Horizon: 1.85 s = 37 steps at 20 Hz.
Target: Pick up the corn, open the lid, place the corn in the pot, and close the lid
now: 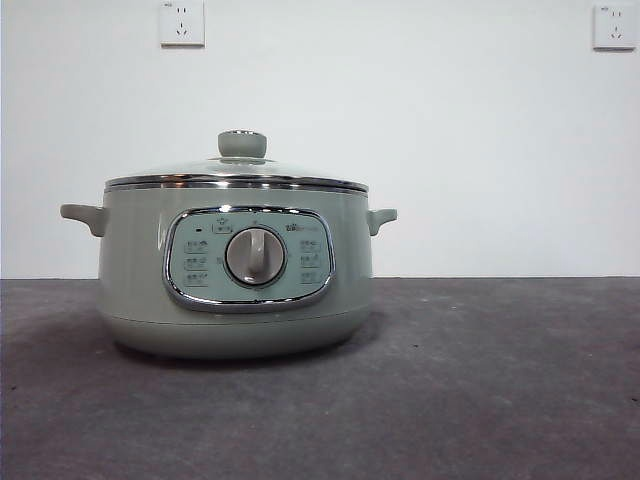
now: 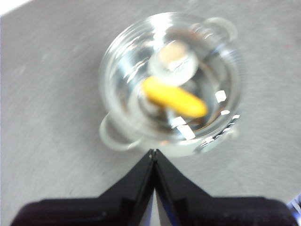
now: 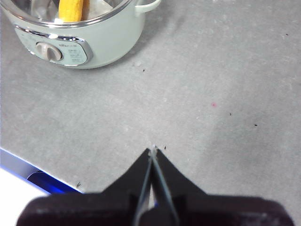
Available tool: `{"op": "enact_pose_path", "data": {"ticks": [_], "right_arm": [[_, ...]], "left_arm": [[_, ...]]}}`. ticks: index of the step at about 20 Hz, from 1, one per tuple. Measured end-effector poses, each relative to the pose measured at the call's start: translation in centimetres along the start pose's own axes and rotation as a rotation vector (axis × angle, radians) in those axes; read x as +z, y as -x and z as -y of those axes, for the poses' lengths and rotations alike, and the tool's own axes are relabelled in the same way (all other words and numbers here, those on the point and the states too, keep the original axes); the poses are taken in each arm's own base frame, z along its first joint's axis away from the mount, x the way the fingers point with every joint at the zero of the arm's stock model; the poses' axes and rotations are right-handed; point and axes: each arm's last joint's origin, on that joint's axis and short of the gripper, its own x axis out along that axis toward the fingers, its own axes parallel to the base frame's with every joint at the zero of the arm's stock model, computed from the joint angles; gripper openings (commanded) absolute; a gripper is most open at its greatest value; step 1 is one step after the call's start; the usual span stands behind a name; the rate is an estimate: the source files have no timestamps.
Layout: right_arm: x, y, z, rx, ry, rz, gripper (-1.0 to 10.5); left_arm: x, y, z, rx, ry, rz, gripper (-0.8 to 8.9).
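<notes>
Yellow corn (image 2: 175, 99) lies inside the sage-green pot (image 1: 135, 260), glass lid (image 1: 240, 172) closed on top.

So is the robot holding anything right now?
No, nothing. Both the left gripper and the right gripper are shut on air. The corn lies in the pot under the lid.

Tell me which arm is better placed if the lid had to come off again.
Left, probably. The left gripper, jaws shut, hangs above the pot, looking down on the lid with the corn under the glass. The right gripper, jaws shut, sits off to the side over bare table.
</notes>
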Motion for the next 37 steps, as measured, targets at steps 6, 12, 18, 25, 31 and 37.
{"op": "enact_pose_path", "data": {"ticks": [6,12,18,25,31,37], "right_arm": [[0.0,-0.1,0.0,0.0,0.0,-0.002,-0.1],[0.1,-0.1,-0.1,-0.001,0.001,-0.005,-0.1],[0.1,-0.1,-0.1,-0.001,0.002,-0.005,-0.1],[0.1,-0.1,-0.1,-0.001,0.002,-0.005,-0.1],[0.1,-0.1,-0.1,-0.001,0.002,-0.005,-0.1],[0.1,-0.1,-0.1,-0.001,0.002,-0.005,-0.1]], "left_arm": [[-11.4,-4.3,-0.2,0.135,0.099,0.311,-0.04],[-22.8,-11.3,0.2,0.247,0.221,0.692,-0.04],[-25.6,-12.7,-0.1,0.323,0.295,0.772,-0.04],[-26.9,-13.8,-0.1,0.355,0.313,0.603,-0.04],[-26.9,-13.8,-0.1,0.361,0.309,0.604,-0.04],[-26.9,-14.0,-0.1,0.356,0.314,0.575,-0.04]]}}
